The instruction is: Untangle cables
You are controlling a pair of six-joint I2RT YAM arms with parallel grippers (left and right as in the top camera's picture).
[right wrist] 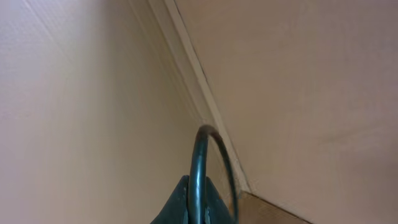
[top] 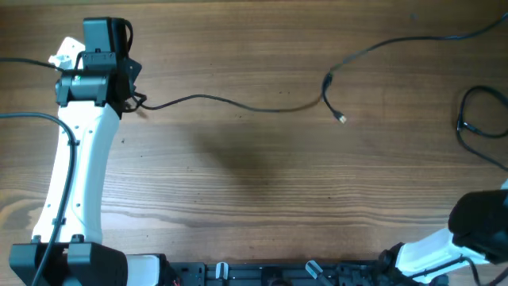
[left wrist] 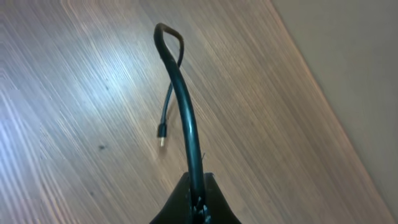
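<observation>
A thin black cable (top: 230, 101) hangs over the far part of the table. It runs from my left gripper (top: 132, 100) rightward to a bend (top: 325, 83). A pale plug tip (top: 342, 119) hangs just below the bend. From the bend a black cable (top: 397, 41) continues to the far right edge. In the left wrist view my left gripper (left wrist: 198, 190) is shut on the cable (left wrist: 185, 112), which loops back to a small plug (left wrist: 160, 138) over the wood. My right gripper (right wrist: 198, 200) is shut on a black cable (right wrist: 199, 158) and faces a wall. Another cable loop (top: 476, 111) lies at the right edge.
The white left arm (top: 75, 175) reaches along the table's left side. The right arm's dark body (top: 480, 226) sits at the near right corner. Thicker black arm wires (top: 24, 62) cross the left edge. The table (top: 254, 183) is brown wood.
</observation>
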